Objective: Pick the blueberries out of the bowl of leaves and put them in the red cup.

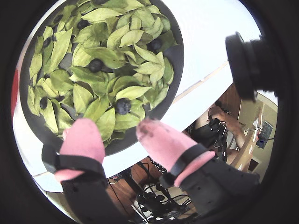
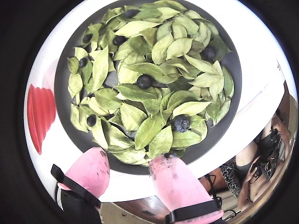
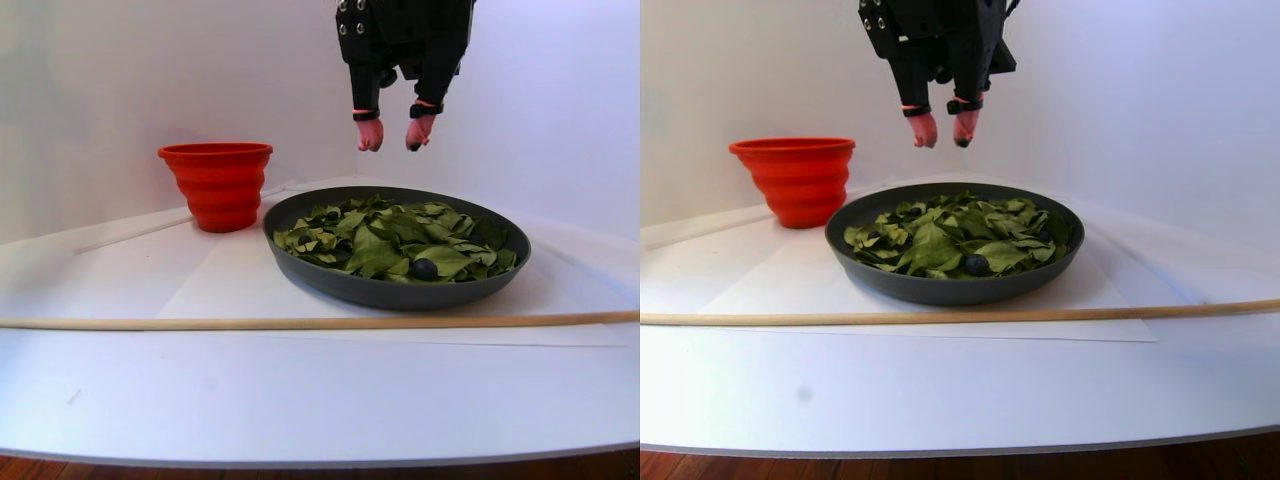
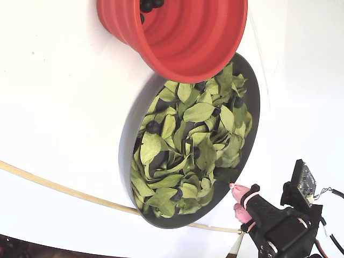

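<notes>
- My hand (image 3: 393,134) hangs in the air above the bowl (image 3: 395,288), over its far rim in the stereo pair; no contact with anything.
- Fingers apart, nothing between them. Pink fingertips (image 1: 84,137) show a clear gap in both wrist views, and the dark bowl rim is visible through it.
- Bowl sits on the white surface (image 3: 300,390), loosely heaped with leaves (image 2: 154,88) across nearly the whole dish.
- Blueberries (image 2: 181,123) lie scattered among the leaves. One is exposed near the bowl edge closest to my fingertips, another (image 2: 144,81) near bowl centre, and more are half hidden toward the far and left parts of the bowl in that wrist view.
- In the stereo pair one berry (image 3: 425,268) lies at the bowl's front edge, on top of the leaves.
- Red cup (image 3: 217,185) stands upright just beside the bowl, on its left in the stereo pair. I can't tell if they touch.
- Fixed view: a few dark berries (image 4: 146,5) lie inside the cup, at its bottom.
- Thin wooden strip (image 3: 300,322) lies across the surface in front of the bowl, apart from it.
</notes>
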Controlling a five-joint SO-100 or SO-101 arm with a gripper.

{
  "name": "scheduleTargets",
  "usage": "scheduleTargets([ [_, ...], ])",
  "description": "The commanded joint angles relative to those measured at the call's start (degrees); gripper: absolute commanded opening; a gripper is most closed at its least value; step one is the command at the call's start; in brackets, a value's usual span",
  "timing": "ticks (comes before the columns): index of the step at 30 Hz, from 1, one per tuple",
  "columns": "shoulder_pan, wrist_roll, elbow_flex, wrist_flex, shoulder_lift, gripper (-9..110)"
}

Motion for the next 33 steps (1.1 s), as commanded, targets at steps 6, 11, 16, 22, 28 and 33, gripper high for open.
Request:
scheduleTargets([
  [6,-0.09,0.79,-0.62,-4.48,-1.32,17],
  [11,-0.18,0.79,-0.70,-6.33,-2.46,17],
  [16,-0.26,0.62,-0.53,-9.05,-4.75,17],
  [22,0.09,0.35,-1.58,-11.69,-8.26,17],
  [28,0.53,0.44,-2.72,-13.54,-11.16,16],
  [33,0.62,0.35,-3.08,-15.56,-12.74,16],
])
